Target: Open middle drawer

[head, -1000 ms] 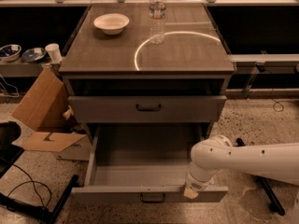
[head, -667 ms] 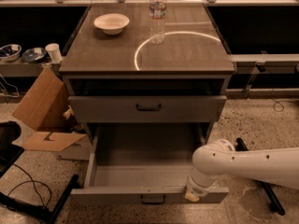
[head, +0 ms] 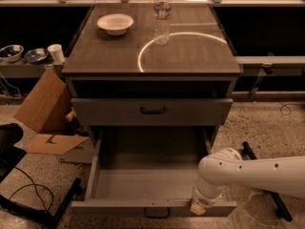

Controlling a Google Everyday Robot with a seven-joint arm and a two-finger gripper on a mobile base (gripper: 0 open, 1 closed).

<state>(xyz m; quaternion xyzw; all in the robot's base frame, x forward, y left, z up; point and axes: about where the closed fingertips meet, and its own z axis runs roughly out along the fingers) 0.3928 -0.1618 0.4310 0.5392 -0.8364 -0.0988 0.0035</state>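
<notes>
Hanging at the cabinet's (head: 195,56) near right corner, the gripper (head: 197,207) on its smooth white rounded arm (head: 257,171) sits at the low front of the middle drawer (head: 143,185); open or closed, cannot tell. Middle drawer: pulled well out of the cabinet, deep grey metal tray, dark bar handle (head: 157,213). Above it, the taller-fronted drawer (head: 200,111) is shut. Cabinet top: shallow white bowl (head: 115,23), clear plastic water bottle (head: 162,15).

Matt grey metal middle drawer (head: 147,182), smooth inside. Glossy dark cabinet top (head: 190,56) carries a clear plastic bottle (head: 162,15). The gripper (head: 197,207), on a smooth white plastic arm (head: 257,171), sits at the drawer's near right edge. Matt brown cardboard box (head: 43,104), left.
</notes>
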